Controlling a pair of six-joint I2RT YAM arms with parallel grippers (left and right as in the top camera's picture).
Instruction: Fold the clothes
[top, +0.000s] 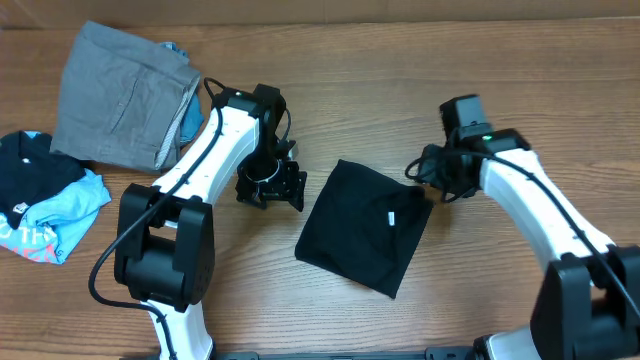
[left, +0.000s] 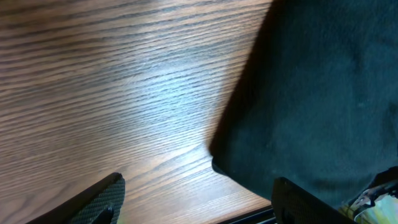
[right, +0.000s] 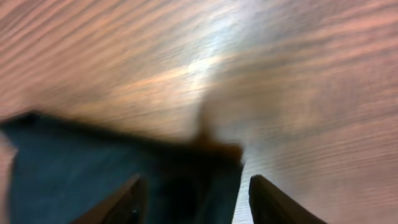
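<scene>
Shirt, black, folded: mid-desk, between two parted pincers

Item: black T-shirt (top: 365, 225), folded to a tilted rectangle. It lies flat near the middle of the wooden desk (top: 480, 300), with a small white tag (top: 392, 219) showing on top.

Left pincer (top: 270, 188): just beside the shirt's left corner, jaws wide apart, nothing between them. In the wrist view its fingers (left: 102, 202) flank bare wood and the shirt's edge.

Right pincer (top: 428, 183): at the shirt's upper right corner, jaws parted. The wrist view is blurred; the fingers (right: 127, 202) straddle the cloth's corner, and contact cannot be told.

Also on the desk, far left: grey folded trousers (top: 125, 95) and a black and light-blue printed garment (top: 45, 205), both well apart from the shirt.
</scene>
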